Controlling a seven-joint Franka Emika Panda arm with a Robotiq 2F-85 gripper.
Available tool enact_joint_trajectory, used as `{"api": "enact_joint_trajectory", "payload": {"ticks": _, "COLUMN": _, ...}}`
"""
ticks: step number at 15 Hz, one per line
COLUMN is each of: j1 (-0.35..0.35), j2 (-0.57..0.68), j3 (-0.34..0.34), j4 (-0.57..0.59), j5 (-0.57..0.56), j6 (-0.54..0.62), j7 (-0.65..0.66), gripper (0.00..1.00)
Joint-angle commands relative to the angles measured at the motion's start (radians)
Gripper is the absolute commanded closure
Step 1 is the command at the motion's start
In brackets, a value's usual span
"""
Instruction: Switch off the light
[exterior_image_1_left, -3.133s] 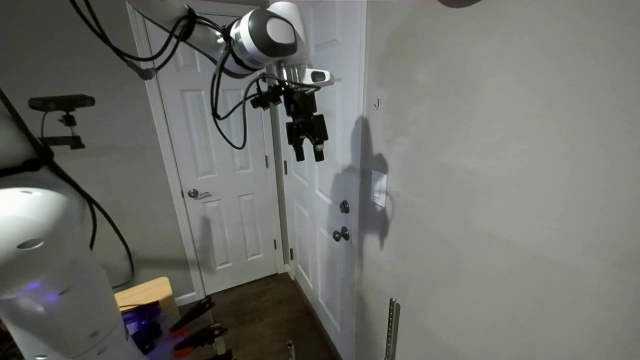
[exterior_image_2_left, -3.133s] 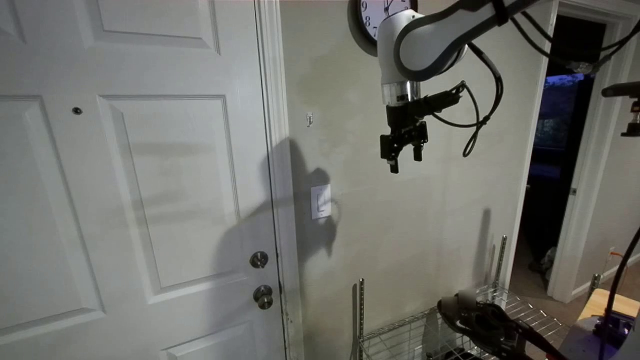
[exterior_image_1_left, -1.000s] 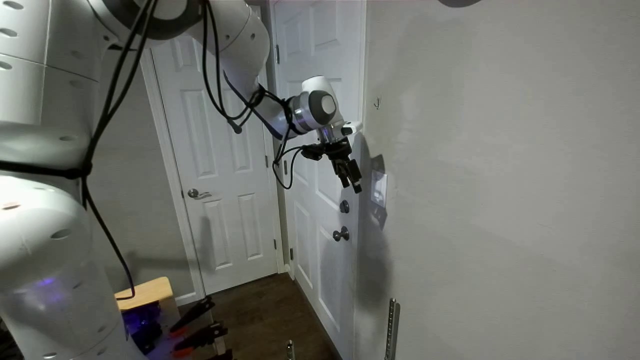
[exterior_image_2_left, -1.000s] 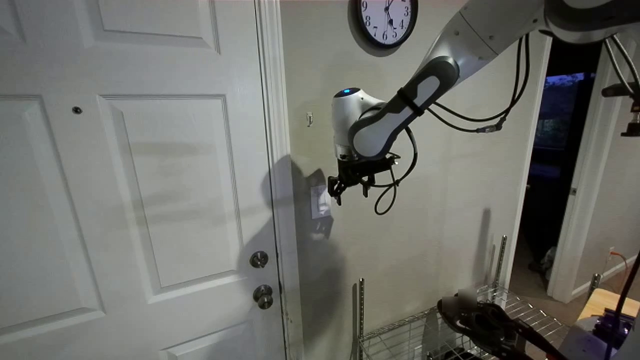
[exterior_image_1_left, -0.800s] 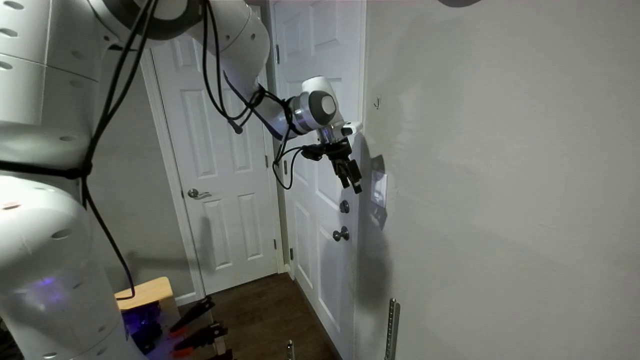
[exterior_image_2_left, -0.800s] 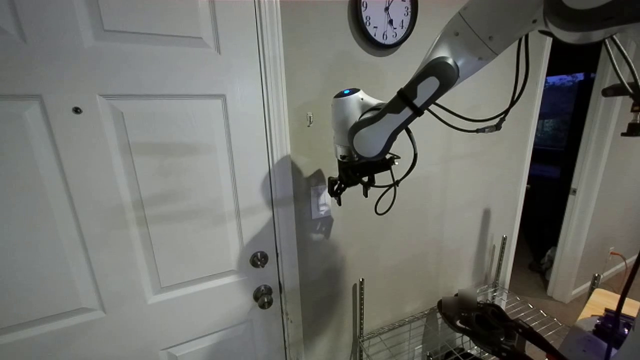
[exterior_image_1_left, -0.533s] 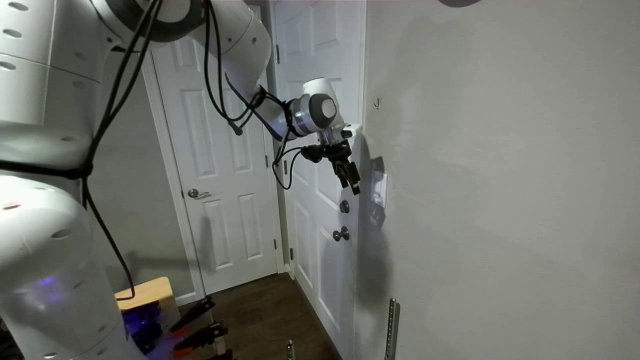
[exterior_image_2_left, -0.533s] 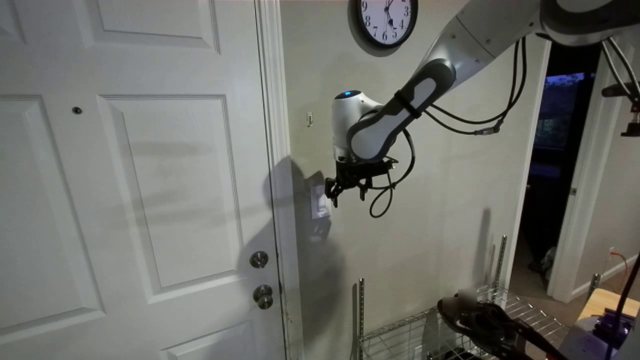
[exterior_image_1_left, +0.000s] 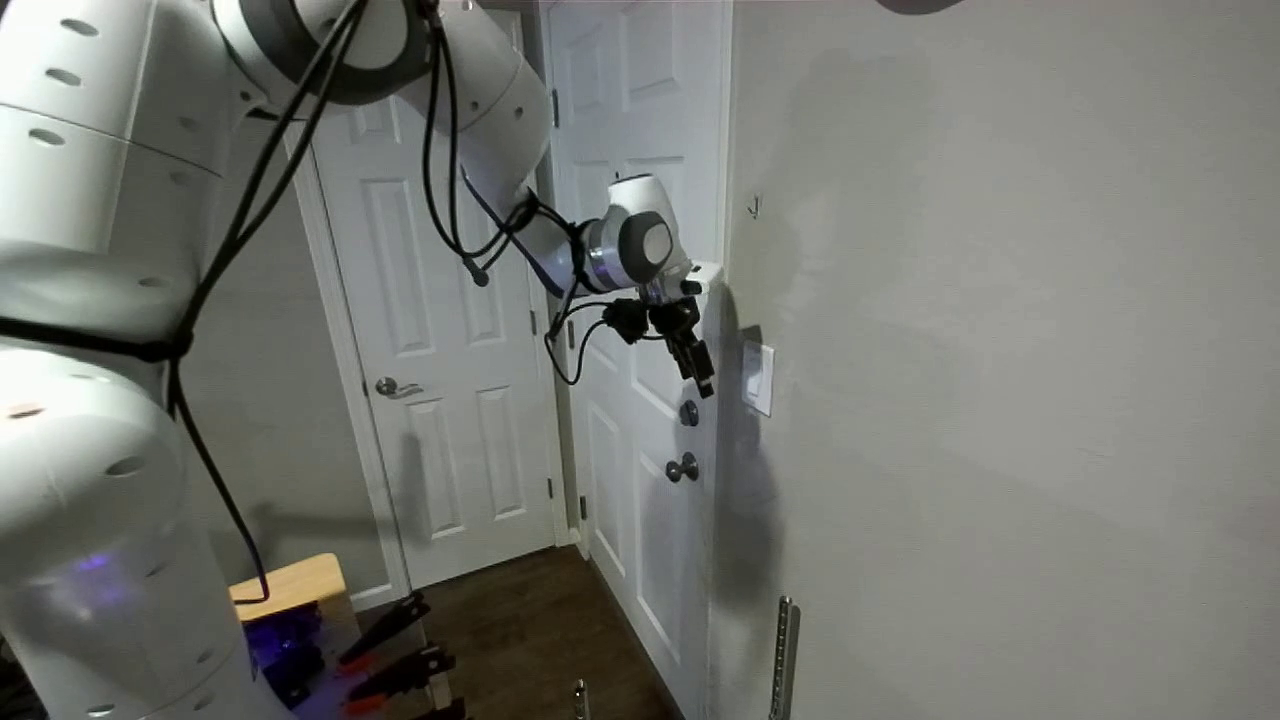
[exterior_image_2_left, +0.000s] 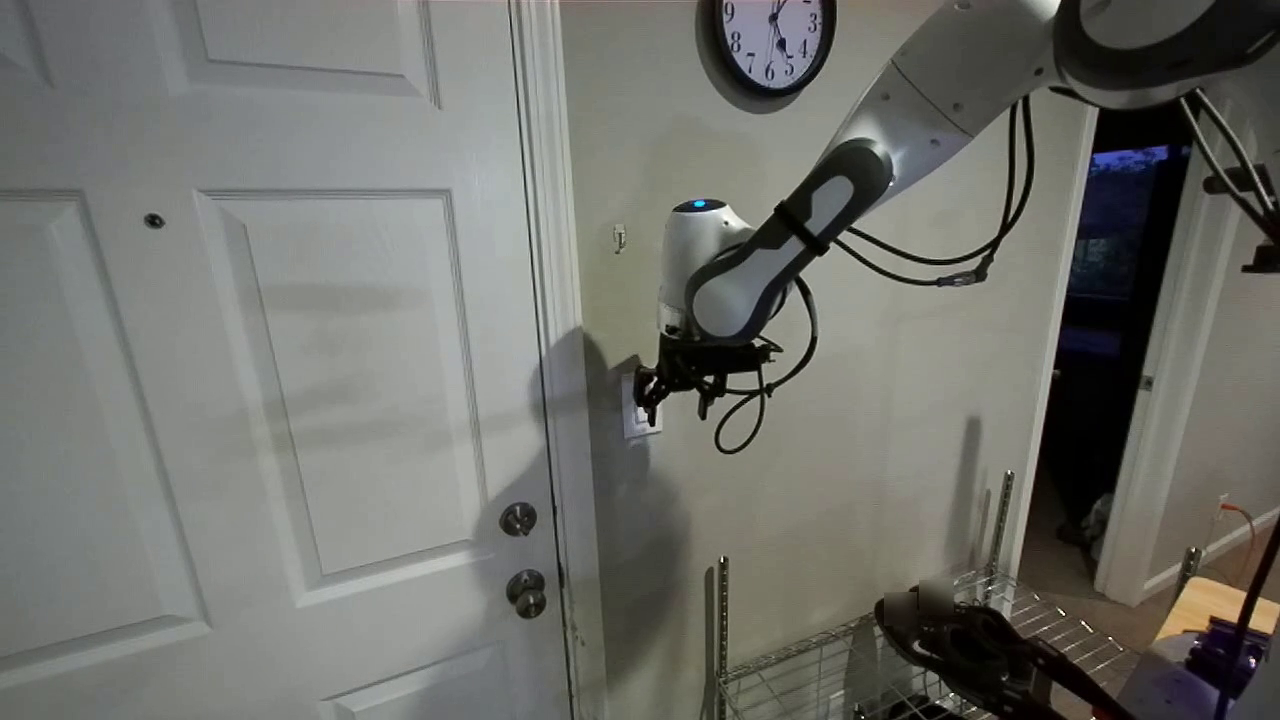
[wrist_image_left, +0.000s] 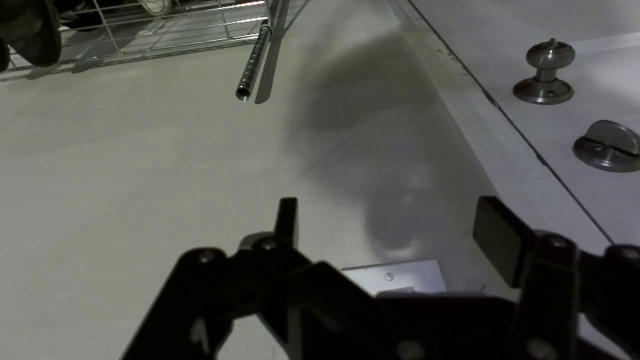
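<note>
Conceivably the hand (wrist_image_left: 389, 227), fingers (wrist_image_left: 287, 221) spread wide around nothing, could straddle the rocker switch (exterior_image_1_left: 756, 380) on the wall (exterior_image_1_left: 960, 350) beside the door frame (exterior_image_2_left: 550, 200) and strike only its faceplate (wrist_image_left: 422, 275), since the tips slant downward instead of facing the wall squarely.

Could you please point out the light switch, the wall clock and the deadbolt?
Light switch (exterior_image_1_left: 758, 378), in an exterior view: middle of its white plate.
Wall clock (exterior_image_2_left: 771, 42), in an exterior view: on its face.
Deadbolt (wrist_image_left: 611, 139), in the wrist view: on its thumb-turn.
</note>
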Motion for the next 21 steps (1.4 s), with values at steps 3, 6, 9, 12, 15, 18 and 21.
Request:
{"api": "enact_joint_trajectory", "payload": {"ticks": 3, "j1": 0.026, "j2": 0.055, "j3": -0.022, "j4": 0.008, "j5": 0.045, "j6": 0.099, "j7": -0.018, "gripper": 0.53}}
{"api": "enact_joint_trajectory", "payload": {"ticks": 6, "j1": 0.057, "j2": 0.083, "j3": -0.062, "j4": 0.013, "j5": 0.02, "j6": 0.148, "j7": 0.013, "gripper": 0.74}}
{"api": "enact_joint_trajectory", "payload": {"ticks": 9, "j1": 0.107, "j2": 0.119, "j3": -0.132, "j4": 0.026, "j5": -0.005, "j6": 0.204, "j7": 0.049, "gripper": 0.93}}
{"api": "enact_joint_trajectory", "payload": {"ticks": 12, "j1": 0.163, "j2": 0.159, "j3": -0.213, "j4": 0.046, "j5": -0.021, "j6": 0.26, "j7": 0.088, "gripper": 1.0}}
{"api": "enact_joint_trajectory", "payload": {"ticks": 15, "j1": 0.224, "j2": 0.217, "j3": -0.303, "j4": 0.087, "j5": -0.024, "j6": 0.321, "j7": 0.132, "gripper": 1.0}}
{"api": "enact_joint_trajectory", "payload": {"ticks": 18, "j1": 0.292, "j2": 0.273, "j3": -0.395, "j4": 0.128, "j5": -0.019, "j6": 0.349, "j7": 0.178, "gripper": 1.0}}
{"api": "enact_joint_trajectory", "payload": {"ticks": 21, "j1": 0.29, "j2": 0.274, "j3": -0.382, "j4": 0.136, "j5": 0.025, "j6": 0.333, "j7": 0.159, "gripper": 1.0}}
